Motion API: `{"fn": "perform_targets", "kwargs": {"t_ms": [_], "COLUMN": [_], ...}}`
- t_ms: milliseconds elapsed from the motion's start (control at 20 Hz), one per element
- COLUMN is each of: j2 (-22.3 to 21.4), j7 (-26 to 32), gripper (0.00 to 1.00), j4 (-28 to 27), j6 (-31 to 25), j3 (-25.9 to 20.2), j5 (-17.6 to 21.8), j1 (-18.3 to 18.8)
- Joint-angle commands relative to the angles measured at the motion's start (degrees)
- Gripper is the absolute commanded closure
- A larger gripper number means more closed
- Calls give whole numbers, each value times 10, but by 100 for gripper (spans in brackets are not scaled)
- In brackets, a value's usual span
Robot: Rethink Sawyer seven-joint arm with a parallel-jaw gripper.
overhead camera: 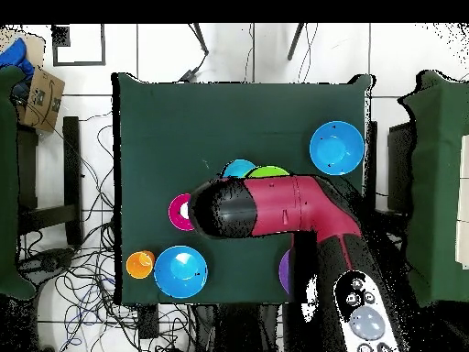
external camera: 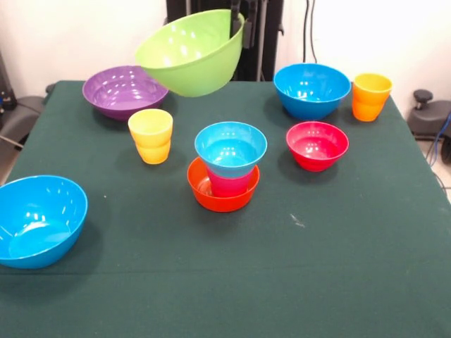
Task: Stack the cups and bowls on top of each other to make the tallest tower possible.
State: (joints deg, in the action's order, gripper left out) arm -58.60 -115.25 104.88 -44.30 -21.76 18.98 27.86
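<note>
In the front view, the stack [external camera: 224, 176] stands in the middle of the table [external camera: 282, 282]: a cup [external camera: 230, 184] sits in a bowl [external camera: 221, 198], and a small bowl [external camera: 230, 148] rests on the cup. A second cup [external camera: 151, 135] stands to its left and another small bowl [external camera: 317, 145] to its right. A large bowl [external camera: 191, 52] hangs tilted above the far edge.

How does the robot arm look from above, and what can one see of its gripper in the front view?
From above, the arm is a thick rounded tube, dark red, ending in a glossy black rounded cap; its lower part near the base is black with small white markings. In the front view the gripper shows only as slim black parts at the top edge.
</note>
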Motion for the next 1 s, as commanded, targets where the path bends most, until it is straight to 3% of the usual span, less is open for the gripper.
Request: {"fn": "perform_targets", "kwargs": {"t_ms": [50, 600, 1000], "j2": [-16, 110, 129], "j7": [-57, -131, -157], "gripper": [100, 100, 100], "j4": [-22, -118, -130], "j6": [-90, -17, 6], "j3": [26, 75, 114], "j5": [-25, 2, -6], "j1": [-17, -85, -125]}}
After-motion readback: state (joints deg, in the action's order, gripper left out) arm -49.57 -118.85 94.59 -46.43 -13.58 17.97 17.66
